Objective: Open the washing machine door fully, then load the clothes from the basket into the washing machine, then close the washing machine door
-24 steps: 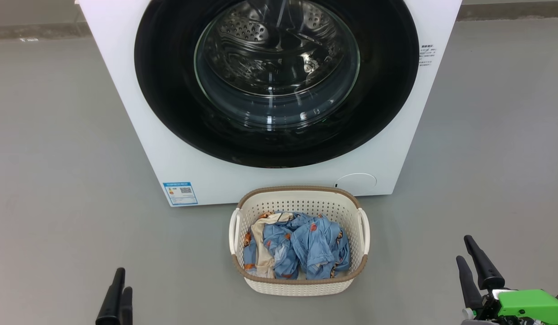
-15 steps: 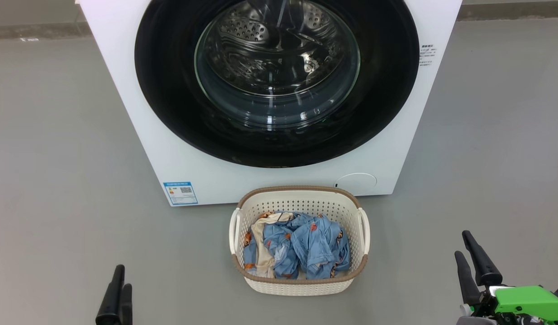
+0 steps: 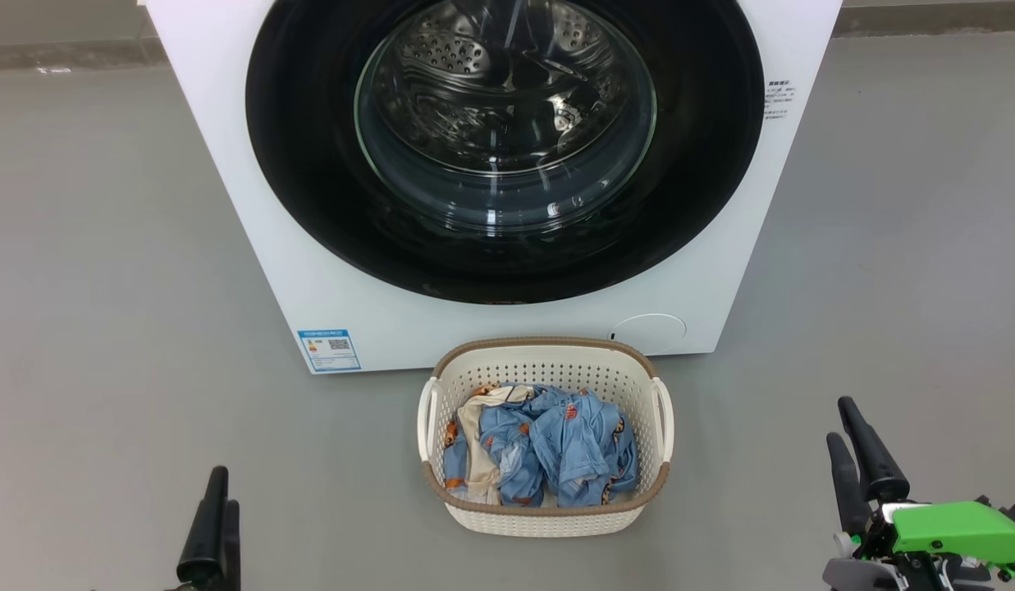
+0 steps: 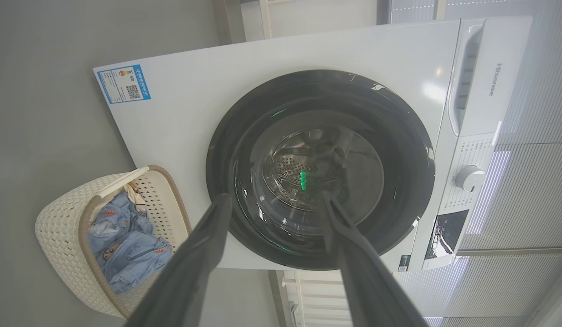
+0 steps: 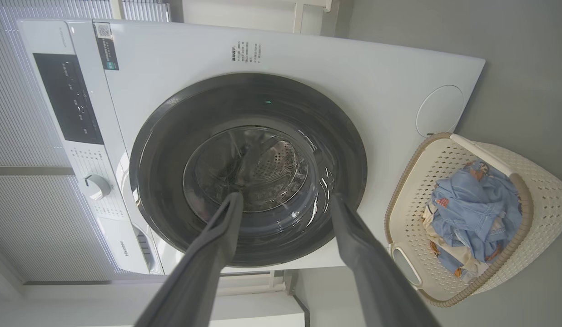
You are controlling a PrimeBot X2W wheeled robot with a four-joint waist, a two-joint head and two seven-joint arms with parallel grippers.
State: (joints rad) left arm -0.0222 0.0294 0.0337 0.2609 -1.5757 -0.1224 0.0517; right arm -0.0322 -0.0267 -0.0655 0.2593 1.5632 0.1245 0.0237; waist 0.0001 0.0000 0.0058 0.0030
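Door-opening tip: big glossy black round washing machine door (image 3: pixel 310 205) sits shut at 12 o'clock, left claw (image 3: pixel 225 488) and right claw (image 3: pixel 839 420) both spread empty, so I'd hook its rim and swing wide.

A smooth, matt grey floor (image 3: pixel 105 246) is seen across the head view, evenly lit, with faint paler patches and only soft shadows cast on it. Along its far edge a darker, rougher strip (image 3: pixel 64 56) is met, and a small white mark (image 3: pixel 52 71) is seen just in front of it. In the wrist views a pale slatted blind (image 5: pixel 17 113) is shown at the back, brightened in bluish-white bands by light passing through. White frame bars (image 4: pixel 265 18) are seen beside it, and a plain off-white wall panel (image 5: pixel 240 11).
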